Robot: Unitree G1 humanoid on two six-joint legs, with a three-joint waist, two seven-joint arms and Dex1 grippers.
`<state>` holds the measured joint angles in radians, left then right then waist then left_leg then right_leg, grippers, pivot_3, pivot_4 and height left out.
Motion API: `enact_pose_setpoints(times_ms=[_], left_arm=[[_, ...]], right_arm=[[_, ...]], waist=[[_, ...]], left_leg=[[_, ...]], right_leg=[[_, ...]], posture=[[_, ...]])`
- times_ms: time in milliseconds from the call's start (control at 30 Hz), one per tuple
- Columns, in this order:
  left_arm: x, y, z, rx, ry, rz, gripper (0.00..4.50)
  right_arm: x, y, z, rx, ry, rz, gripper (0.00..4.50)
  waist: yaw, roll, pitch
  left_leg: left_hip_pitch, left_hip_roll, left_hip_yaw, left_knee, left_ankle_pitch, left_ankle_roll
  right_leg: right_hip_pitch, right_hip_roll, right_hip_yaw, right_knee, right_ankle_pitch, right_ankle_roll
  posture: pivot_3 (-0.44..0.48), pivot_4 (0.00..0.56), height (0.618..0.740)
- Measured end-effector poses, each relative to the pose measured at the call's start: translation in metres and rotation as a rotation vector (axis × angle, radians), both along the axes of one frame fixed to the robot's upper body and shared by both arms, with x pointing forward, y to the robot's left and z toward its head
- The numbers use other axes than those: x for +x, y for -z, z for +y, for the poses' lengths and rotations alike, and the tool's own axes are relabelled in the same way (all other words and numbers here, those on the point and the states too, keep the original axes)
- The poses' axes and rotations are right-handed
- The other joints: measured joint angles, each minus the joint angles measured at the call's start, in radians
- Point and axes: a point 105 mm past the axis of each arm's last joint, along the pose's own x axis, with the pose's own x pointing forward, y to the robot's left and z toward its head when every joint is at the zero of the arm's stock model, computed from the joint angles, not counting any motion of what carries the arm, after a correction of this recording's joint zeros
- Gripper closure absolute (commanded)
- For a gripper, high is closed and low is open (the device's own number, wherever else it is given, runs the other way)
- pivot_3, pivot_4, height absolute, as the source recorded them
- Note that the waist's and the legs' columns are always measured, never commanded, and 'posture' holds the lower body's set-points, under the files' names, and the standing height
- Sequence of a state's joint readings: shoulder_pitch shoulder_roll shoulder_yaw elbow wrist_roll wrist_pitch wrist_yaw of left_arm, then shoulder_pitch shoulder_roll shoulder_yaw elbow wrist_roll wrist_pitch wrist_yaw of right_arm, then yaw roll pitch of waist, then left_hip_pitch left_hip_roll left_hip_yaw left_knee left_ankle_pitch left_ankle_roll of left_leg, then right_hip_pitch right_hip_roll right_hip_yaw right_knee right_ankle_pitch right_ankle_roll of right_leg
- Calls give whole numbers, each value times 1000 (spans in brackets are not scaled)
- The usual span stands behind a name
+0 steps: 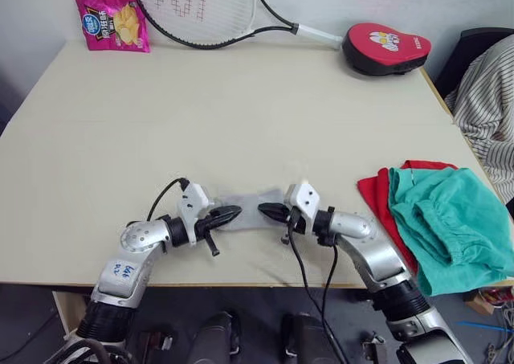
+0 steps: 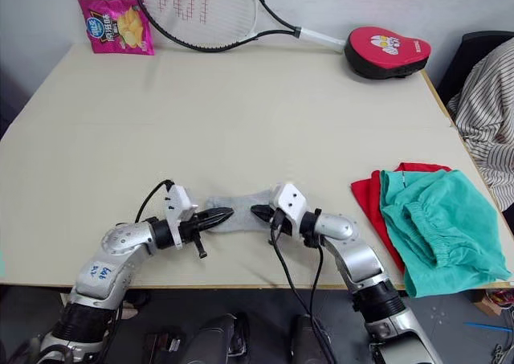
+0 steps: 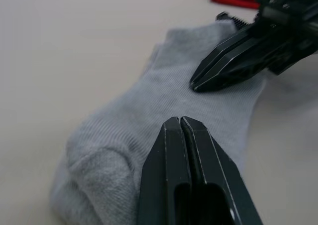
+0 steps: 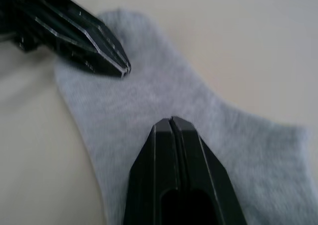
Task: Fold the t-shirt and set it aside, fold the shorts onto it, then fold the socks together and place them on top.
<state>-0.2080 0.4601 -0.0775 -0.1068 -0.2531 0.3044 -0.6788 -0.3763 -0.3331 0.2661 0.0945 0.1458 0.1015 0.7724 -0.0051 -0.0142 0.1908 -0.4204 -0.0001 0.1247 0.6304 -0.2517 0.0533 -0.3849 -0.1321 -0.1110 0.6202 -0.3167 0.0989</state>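
The light grey socks [image 1: 250,206] lie flat near the table's front edge as one shape, and I cannot tell one layer from two. My left gripper [image 1: 238,213] is shut, its tip on the socks' left end [image 3: 124,135]. My right gripper [image 1: 261,210] is also shut, its tip on the right end [image 4: 164,91], a few centimetres from the left one. No fabric shows pinched between either pair of fingers. At the right edge the teal shorts [image 1: 454,219] lie bunched on the folded red t-shirt [image 1: 374,191], which shows along their left side.
Along the far edge of the table [image 1: 201,115] lie a pink snack bag [image 1: 112,22], a tennis racket [image 1: 201,6] and a red padded mitt [image 1: 385,47]. Striped cloth [image 1: 490,99] hangs beyond the right edge.
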Motion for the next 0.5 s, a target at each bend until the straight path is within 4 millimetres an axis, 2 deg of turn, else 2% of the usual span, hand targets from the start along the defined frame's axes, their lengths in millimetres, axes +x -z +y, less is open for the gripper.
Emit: enact_pose_setpoints(times_ms=[167, 300, 367, 433, 500], left_arm=[[5, 0, 4, -38, -71, -1, 4455], [-6, -8, 19, -159, -30, 47, 4455], [-9, -17, 23, -194, -15, 29, 4455], [-11, -34, 27, -267, -4, 3, 4455], [-15, -47, 33, -335, 8, 13, 4079]], right_arm=[[7, 3, -23, 40, 91, 4, 4493], [6, -2, -49, 86, 150, 44, 4493], [4, -9, -50, 105, 125, 47, 4493], [1, -22, -40, 126, 57, 26, 4493], [3, -36, -34, 131, 13, -14, 4500]], waist=[[1, 0, 0], [1, 0, 0], [-1, 1, 0], [-6, 1, 1], [-10, 1, 1]], left_leg=[[8, 1, -1, -3, 1, -2], [9, 1, -1, -4, 0, -2], [8, 2, -1, -4, 0, -2], [8, 2, -1, -4, 0, -3], [8, 2, -2, -4, 0, -3]], right_leg=[[7, -1, 1, 0, 0, -1], [7, -1, 1, -1, -1, -2], [6, -1, 1, -1, -1, -3], [6, -1, 1, -1, -1, -3], [6, -1, 0, -1, -1, -3]], posture=[[0, 150, 740], [0, 150, 740], [0, 150, 740], [0, 150, 740], [0, 150, 740]])
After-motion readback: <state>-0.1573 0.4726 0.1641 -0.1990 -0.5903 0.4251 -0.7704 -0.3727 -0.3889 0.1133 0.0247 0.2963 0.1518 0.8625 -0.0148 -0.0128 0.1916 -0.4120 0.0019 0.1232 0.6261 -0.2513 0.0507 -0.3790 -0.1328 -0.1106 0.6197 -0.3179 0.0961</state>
